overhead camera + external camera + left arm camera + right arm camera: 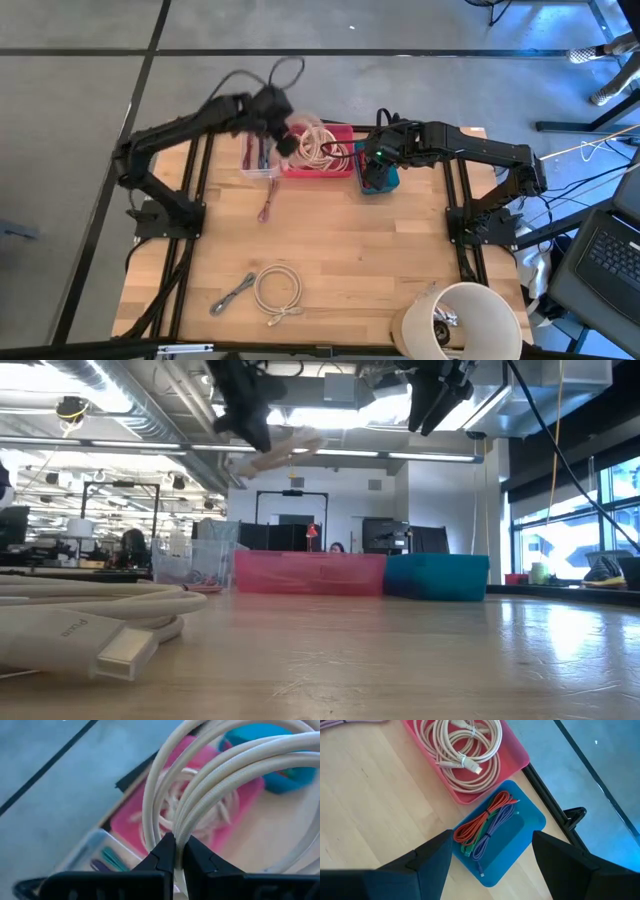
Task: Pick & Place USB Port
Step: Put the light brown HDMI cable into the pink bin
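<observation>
In the high view we find the left gripper (283,128) raised in the upper centre of the frame, just left of the pink tray (335,168). Its jaws are pinched nearly closed on a coiled white cable (210,785); the left wrist view shows the two fingertips (165,852) clamping the cable strands, with the coil looping away above the pink tray.

We find the right gripper (375,160) over the blue tray (390,182), just right of the pink tray. Its jaws stand wide and hold nothing. In the right wrist view, the blue tray lies between the two fingers (432,857) and contains red, green and purple cables (487,827). The pink tray, toward the top centre of that frame, holds further white cable coils (465,745).

A clear tray (258,160) sits touching the pink tray on its left side. A second white cable coil (277,290) lies on the wooden table (400,260) at lower centre in the high view, with a white cylindrical container (480,310) at lower right.
</observation>
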